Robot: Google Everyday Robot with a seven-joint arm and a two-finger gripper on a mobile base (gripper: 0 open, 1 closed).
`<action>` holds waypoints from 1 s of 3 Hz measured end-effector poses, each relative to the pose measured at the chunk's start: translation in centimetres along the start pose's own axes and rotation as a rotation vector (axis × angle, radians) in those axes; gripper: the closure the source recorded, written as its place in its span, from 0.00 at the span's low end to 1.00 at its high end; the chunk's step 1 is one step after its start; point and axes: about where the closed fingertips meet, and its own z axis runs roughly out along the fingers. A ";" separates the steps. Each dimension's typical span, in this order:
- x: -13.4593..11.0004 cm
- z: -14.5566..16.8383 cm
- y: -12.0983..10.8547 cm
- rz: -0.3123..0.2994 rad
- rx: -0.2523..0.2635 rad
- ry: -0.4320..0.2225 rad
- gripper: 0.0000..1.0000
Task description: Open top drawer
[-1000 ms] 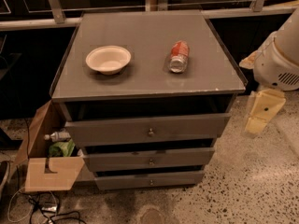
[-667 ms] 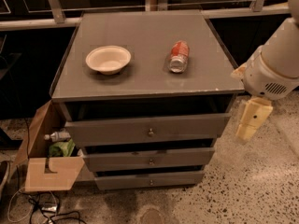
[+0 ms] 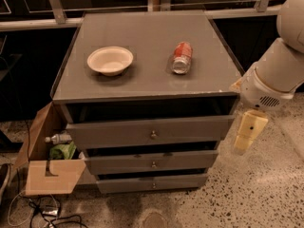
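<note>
We are looking down on a grey cabinet whose counter [image 3: 147,75] is carrying a white paper bowl [image 3: 110,60] and a red soda can [image 3: 182,57] lying on its side. Our white arm [image 3: 280,70] is reaching in from the right, outside the cabinet's edge. The top drawer [image 3: 114,133] is sitting directly under the counter. Its front is standing a little proud with a dark gap above it, so we are judging it only partly open. The middle drawer [image 3: 118,163] and bottom drawer [image 3: 128,183] are sitting below. An open cardboard box [image 3: 52,177] is leaning by the cabinet's left side. The claw [image 3: 248,133] is hanging beside the top drawer's right end, near but not touching it, and well apart from the brass knob [image 3: 153,135] at the front's centre. The claw is wide apart. We are worrying that a sideways sweep toward the knob could clip the drawer's corner or catch the middle drawer's knob instead. A hard tug could also set the can rolling.
</note>
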 end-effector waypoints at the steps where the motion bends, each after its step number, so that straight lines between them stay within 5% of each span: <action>1: 0.0 2.1 1.3 0.010 -0.048 -0.013 0.00; 3: -1.1 9.2 3.3 0.015 -0.099 -0.020 0.00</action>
